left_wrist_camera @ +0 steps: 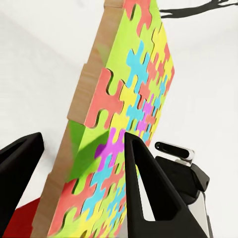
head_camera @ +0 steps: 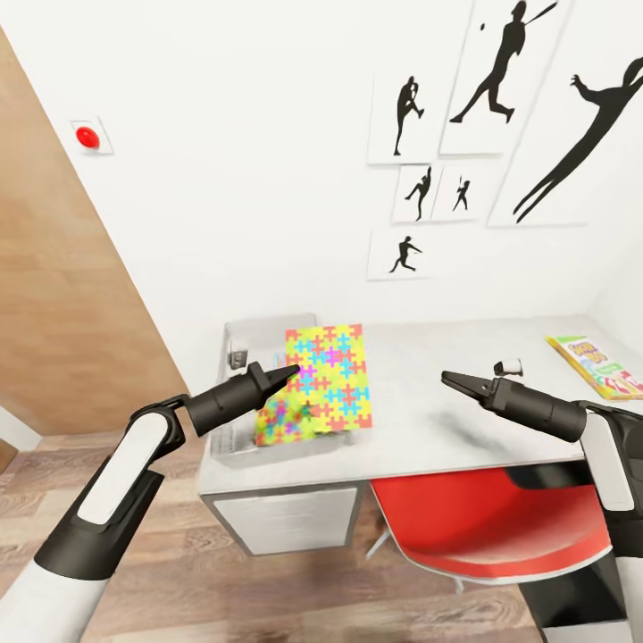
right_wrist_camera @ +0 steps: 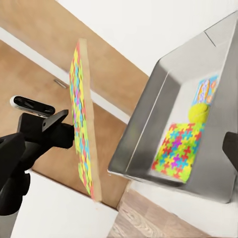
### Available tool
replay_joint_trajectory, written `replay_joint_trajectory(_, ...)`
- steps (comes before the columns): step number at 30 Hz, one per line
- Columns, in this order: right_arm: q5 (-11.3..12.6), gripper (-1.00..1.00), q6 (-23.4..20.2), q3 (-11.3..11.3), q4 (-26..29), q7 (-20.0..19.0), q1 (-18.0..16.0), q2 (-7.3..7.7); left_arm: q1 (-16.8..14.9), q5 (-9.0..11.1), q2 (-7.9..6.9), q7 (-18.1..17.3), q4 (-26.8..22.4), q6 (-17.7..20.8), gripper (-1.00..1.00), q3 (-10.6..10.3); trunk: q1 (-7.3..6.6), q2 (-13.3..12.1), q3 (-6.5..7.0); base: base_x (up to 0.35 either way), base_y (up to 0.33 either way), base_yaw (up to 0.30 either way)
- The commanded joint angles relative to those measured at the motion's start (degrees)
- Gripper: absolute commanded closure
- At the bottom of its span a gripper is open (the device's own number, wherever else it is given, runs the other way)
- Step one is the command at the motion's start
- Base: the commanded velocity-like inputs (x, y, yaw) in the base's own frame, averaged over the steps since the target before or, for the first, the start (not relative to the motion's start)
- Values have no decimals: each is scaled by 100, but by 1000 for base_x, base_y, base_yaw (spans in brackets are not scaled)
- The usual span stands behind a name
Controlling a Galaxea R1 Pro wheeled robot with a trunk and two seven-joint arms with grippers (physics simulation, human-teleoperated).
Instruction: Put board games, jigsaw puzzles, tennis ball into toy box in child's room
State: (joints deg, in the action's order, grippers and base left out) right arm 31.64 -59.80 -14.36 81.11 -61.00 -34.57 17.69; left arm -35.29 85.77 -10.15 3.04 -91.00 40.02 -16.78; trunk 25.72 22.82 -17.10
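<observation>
My left gripper (head_camera: 288, 371) is shut on a jigsaw puzzle (head_camera: 329, 379), a thin multicoloured square held tilted on edge above the grey toy box (head_camera: 234, 338) at the table's (head_camera: 446, 429) left end. In the left wrist view the puzzle (left_wrist_camera: 134, 84) stands between the two black fingers (left_wrist_camera: 148, 193). The right wrist view looks into the toy box (right_wrist_camera: 148, 124), where another jigsaw puzzle (right_wrist_camera: 177, 150), the tennis ball (right_wrist_camera: 198, 113) and a board game (right_wrist_camera: 206, 91) lie. A further board game (head_camera: 597, 364) lies at the table's right end. My right gripper (head_camera: 451, 379) hovers open over the table's middle.
A red chair (head_camera: 487, 522) is tucked under the table in front of me. A small white and black object (head_camera: 509, 367) sits on the table near my right gripper. The brown door (head_camera: 54, 295) is at the left, with a red wall button (head_camera: 87, 136) beside it.
</observation>
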Motion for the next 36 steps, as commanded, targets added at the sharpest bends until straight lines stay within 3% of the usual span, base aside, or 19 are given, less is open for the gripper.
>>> replay_joint_trajectory(1,-17,-100,-20,-4,2,-26,-6,0,-5,52,-4,38,-3,7,100,-5,6,10,-10,276,226,0)
replay_joint_trajectory(16,-31,-100,-20,-4,2,-21,-12,-3,-1,46,-5,41,-25,7,100,-1,6,10,-10,232,187,0)
replay_joint_trajectory(36,-52,-100,-20,-4,-6,5,-14,-10,-4,39,10,61,-24,6,100,-24,6,10,-10,-10,60,0)
